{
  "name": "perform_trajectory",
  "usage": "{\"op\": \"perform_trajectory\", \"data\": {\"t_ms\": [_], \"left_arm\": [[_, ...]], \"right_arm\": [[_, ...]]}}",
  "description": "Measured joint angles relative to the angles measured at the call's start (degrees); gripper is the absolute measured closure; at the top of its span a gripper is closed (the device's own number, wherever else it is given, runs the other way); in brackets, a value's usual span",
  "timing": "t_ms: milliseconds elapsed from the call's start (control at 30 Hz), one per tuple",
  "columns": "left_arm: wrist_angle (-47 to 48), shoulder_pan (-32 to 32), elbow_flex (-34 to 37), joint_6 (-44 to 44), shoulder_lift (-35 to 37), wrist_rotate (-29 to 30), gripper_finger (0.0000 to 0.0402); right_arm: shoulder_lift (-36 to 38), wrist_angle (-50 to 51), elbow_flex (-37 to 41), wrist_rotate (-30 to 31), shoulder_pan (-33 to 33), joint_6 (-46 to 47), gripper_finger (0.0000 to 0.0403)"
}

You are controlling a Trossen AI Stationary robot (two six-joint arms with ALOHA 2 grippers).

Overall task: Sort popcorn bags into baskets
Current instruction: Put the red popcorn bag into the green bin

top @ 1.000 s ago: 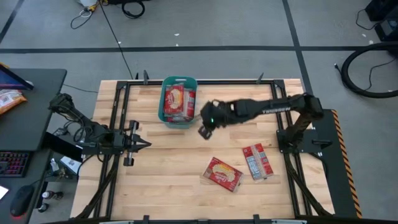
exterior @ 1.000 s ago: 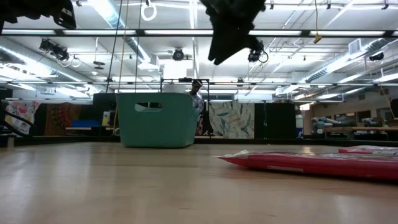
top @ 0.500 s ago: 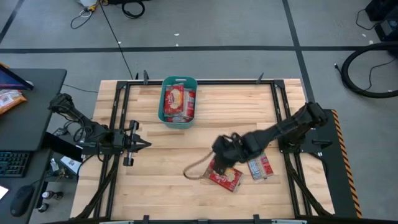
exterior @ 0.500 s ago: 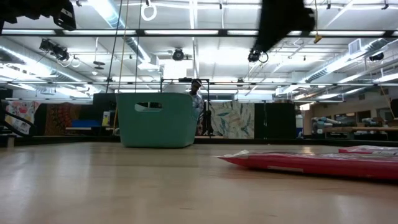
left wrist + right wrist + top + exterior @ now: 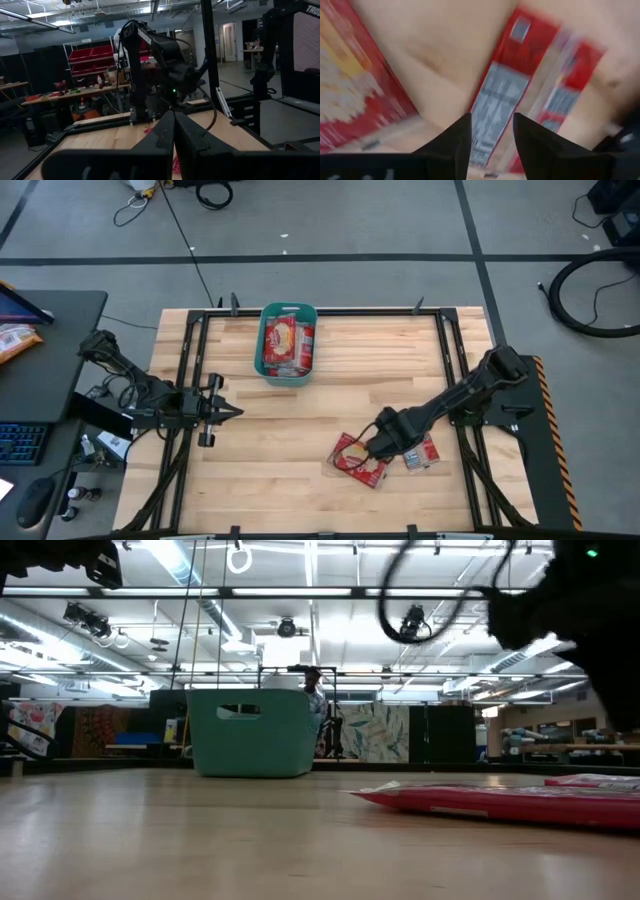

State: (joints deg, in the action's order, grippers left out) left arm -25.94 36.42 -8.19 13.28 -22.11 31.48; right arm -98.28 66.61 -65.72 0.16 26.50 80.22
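Two popcorn bags point(image 5: 360, 460) on wooden table point(image 5: 260, 440) | right hand point(image 5: 378, 448) apart above | left hand point(image 5: 228, 412) together | ceiling lights point(image 5: 200, 565)

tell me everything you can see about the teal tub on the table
The teal plastic rectangular tub has rounded corners and a handle cut-out near its rim, seen in the low view. It stands upright on the wooden table, near the far edge, left of centre. Red popcorn packets with white and yellow print lie inside. No gripper touches it.
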Motion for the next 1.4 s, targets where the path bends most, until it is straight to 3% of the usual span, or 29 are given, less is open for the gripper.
{"op": "perform_trajectory", "data": {"t_ms": [200, 333, 567, 833, 1000, 1400], "left_arm": [[0.07, 0.00, 0.00, 0.00, 0.00, 0.00, 0.0388], [0.09, 0.00, 0.00, 0.00, 0.00, -0.02, 0.0388], [-1.93, 0.00, 0.00, 1.54, 0.01, -0.04, 0.0388], [-5.09, 0.00, 0.00, 2.37, 0.04, -0.04, 0.0388], [-4.25, 0.01, 0.00, 1.77, 0.02, -0.04, 0.0388], [-4.11, 0.02, 0.00, -2.17, 0.00, -0.04, 0.0388]], "right_arm": [[-0.04, -3.15, 4.91, -5.42, 2.35, 2.80, 0.0247], [-0.02, -5.27, 5.74, -5.46, 4.14, 3.24, 0.0240], [0.00, -8.65, 7.49, 0.24, 6.05, 4.17, 0.0222], [0.02, -4.15, 7.87, -6.80, 6.81, 8.58, 0.0213], [0.04, -1.71, 8.32, -5.72, 9.32, 14.00, 0.0213], [0.52, -9.98, 14.66, -7.21, 8.37, 11.31, 0.0227]]}}
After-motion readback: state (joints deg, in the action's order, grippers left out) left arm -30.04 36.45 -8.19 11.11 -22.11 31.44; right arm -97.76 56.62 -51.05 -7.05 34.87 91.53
